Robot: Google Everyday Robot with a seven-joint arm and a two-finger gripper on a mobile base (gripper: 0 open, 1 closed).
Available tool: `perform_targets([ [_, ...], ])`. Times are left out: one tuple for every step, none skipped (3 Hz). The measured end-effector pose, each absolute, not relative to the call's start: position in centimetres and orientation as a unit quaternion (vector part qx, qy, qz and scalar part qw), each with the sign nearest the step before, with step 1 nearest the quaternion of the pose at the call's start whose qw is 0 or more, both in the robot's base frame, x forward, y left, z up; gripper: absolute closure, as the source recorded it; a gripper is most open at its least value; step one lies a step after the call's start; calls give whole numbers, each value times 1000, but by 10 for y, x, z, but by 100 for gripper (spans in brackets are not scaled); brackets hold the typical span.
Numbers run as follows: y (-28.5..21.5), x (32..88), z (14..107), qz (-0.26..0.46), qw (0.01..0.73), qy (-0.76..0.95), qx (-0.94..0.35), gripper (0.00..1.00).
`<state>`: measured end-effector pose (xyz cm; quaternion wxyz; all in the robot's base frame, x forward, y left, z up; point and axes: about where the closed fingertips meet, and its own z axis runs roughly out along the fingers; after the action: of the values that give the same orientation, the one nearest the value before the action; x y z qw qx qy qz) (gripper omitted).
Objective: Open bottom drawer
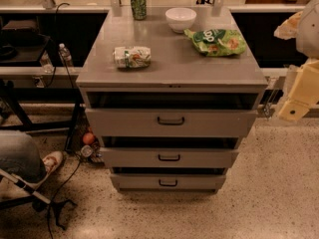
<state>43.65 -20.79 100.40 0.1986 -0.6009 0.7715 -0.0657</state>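
A grey metal cabinet (172, 73) with three drawers stands in the middle of the camera view. The bottom drawer (199, 182) is the lowest and shallowest front, with a small dark bar handle (168, 183) at its centre. It stands out a little, with a dark gap above it. The middle drawer (209, 158) and the top drawer (214, 122) also stand out slightly. My gripper (295, 103) is cream-coloured and hangs at the right edge, higher than the top drawer, well right of and above the bottom drawer. It holds nothing that I can see.
On the cabinet top are a green can (138, 4), a white bowl (180, 19), a green chip bag (215, 41) and a can on its side (131, 57). A person's leg and shoe (50, 161), cables and a chair base (30, 193) are on the floor at left.
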Motion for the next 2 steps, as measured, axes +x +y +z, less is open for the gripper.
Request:
perform_targets([
  [-208,437,1004,-66,199,771,-601,0],
  [-210,446,969,-36,201,775,-598,0],
])
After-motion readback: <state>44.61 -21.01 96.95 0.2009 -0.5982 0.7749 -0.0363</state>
